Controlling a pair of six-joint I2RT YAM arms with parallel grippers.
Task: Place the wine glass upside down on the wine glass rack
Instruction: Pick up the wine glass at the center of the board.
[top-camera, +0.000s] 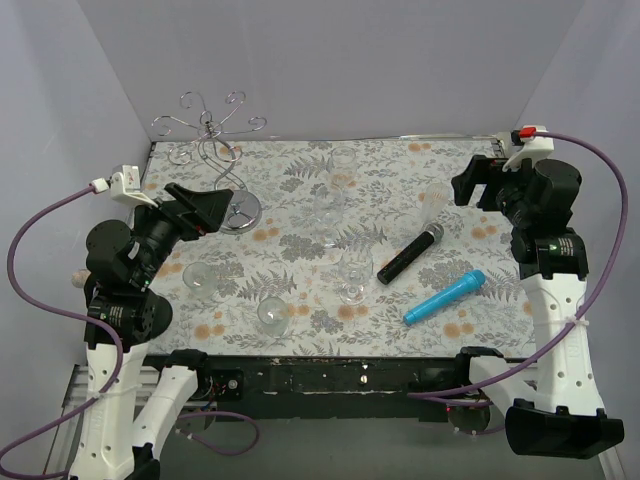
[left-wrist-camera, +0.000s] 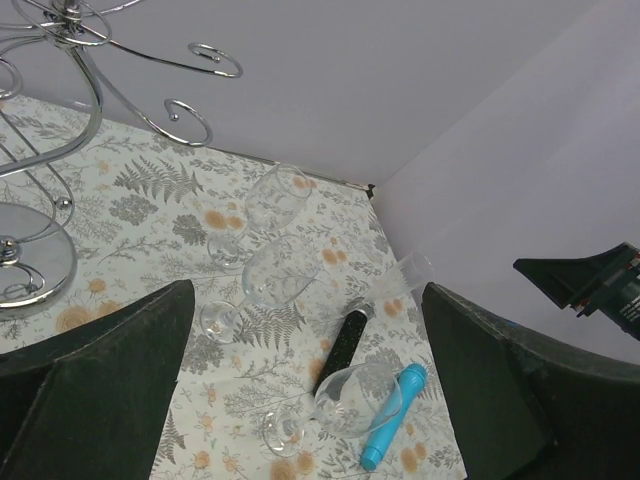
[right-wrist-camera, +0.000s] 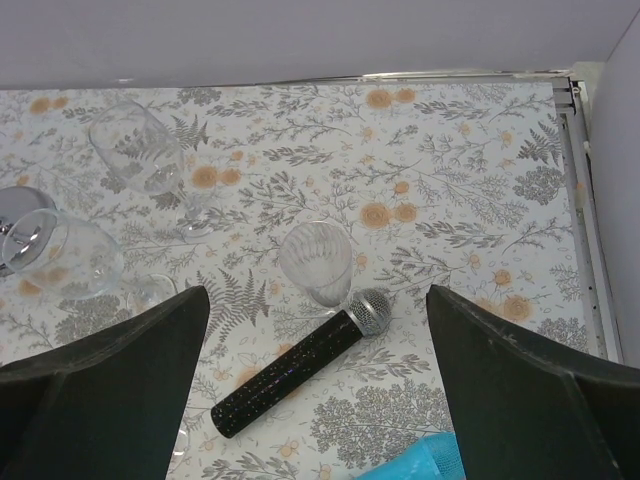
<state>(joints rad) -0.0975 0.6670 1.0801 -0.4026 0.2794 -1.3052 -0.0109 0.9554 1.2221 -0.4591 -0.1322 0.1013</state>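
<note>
Wine glass rack (top-camera: 213, 150) stands beside raised left arm (top-camera: 128, 262), fingers (left-wrist-camera: 92, 392) spread.

Black microphone (top-camera: 410, 253) near blue microphone (top-camera: 444, 297), on floral tablecloth (top-camera: 400, 170).

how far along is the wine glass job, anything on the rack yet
Done: nothing; the tall silver wire wine glass rack carries no glass on the arms in view. In hand: nothing; the left gripper and right gripper are open and empty. Left: grasping a clear wine glass from the floral table, inverting it, hanging it.
</note>
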